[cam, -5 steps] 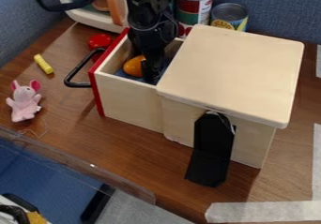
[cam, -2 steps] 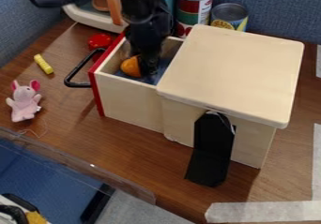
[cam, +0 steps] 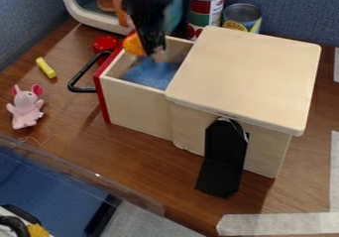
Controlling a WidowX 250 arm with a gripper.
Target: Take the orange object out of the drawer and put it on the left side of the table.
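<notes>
A brown table (cam: 142, 161) carries a wooden box (cam: 245, 77); a pink toy mouse (cam: 27, 108); a yellow stick (cam: 45, 68); something red (cam: 104, 43); pale tape (cam: 278, 224).

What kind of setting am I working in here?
Probably a lab or office workstation set up with toys: a wood-grain table against fabric-covered partition walls, with a pink plush mouse and food cans on it.

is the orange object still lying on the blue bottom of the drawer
no, the orange object is up at the gripper, above the blue drawer bottom
</notes>
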